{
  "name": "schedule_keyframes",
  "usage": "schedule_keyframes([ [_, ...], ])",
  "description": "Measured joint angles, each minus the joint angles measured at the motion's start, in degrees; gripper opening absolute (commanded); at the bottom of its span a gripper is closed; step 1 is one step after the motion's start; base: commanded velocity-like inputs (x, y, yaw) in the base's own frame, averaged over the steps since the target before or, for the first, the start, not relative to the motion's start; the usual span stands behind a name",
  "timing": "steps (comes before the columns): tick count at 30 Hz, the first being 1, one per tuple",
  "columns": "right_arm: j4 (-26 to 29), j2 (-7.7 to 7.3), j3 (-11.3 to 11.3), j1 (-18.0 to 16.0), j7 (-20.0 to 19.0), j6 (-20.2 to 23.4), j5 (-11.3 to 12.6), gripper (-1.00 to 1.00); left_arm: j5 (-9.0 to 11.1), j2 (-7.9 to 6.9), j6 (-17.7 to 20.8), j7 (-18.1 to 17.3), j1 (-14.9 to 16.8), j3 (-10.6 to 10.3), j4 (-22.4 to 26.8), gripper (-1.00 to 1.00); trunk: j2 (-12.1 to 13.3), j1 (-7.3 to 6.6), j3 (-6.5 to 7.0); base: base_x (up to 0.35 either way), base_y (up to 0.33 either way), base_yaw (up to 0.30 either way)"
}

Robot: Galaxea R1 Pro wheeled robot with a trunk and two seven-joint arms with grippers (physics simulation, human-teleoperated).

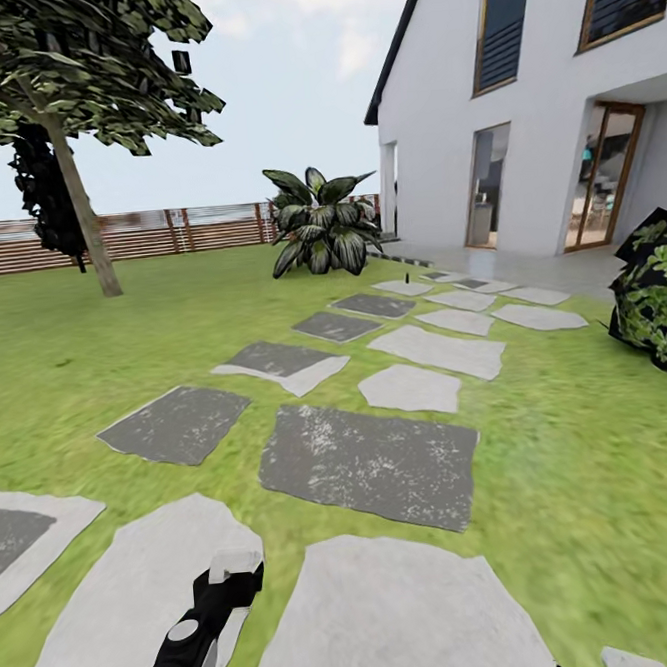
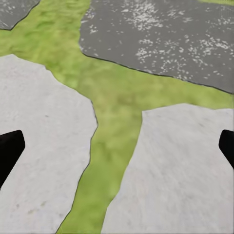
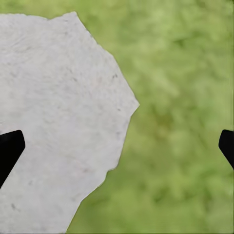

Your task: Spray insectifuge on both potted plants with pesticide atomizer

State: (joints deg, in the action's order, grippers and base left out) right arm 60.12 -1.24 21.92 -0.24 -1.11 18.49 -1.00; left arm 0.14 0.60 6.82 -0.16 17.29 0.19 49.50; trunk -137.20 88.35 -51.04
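Both pincers, left pincer point(image 2: 117, 146) and right pincer point(image 3: 117, 146), gaped wide and empty; with the likely spray bottle only a small dark shape among the far stepping stones point(image 1: 369, 466), the robot risked searching the wrong way.

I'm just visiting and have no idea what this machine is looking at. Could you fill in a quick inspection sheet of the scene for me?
Surface: green lawn crossed by light and dark grey stepping stones.
Job's things: small dark upright thing, likely the atomizer, on a far pale stone.
Clutter: nothing seen.
Grippers: left gripper open over a grass seam between stones, holding nothing; right gripper open over a pale stone's edge and grass, holding nothing. The left arm shows low in the head view.
Cables: nothing seen.
Surroundings: tree, brown slatted fence, striped-leaf plant, white house, dark leafy bush.
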Motion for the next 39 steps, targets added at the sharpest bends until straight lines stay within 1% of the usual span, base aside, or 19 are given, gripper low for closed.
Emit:
schedule_keyframes([
  [21, 0.0, 0.18, -0.1, 0.0, 0.1, 0.0, -0.3, 1.0, -0.1, -0.19, 0.1, 0.0, 0.0, 0.1, 0.1, 1.0, 0.0, 0.0, 0.0, 0.336, 0.0, 0.0],
  [39, -0.1, 0.12, 0.1, 0.0, 0.1, -0.1, 0.0, 1.0, -0.1, -0.18, 0.1, 0.0, 0.0, 0.1, 0.1, 1.0, 0.0, 0.0, 0.0, 0.336, 0.0, 0.0],
])
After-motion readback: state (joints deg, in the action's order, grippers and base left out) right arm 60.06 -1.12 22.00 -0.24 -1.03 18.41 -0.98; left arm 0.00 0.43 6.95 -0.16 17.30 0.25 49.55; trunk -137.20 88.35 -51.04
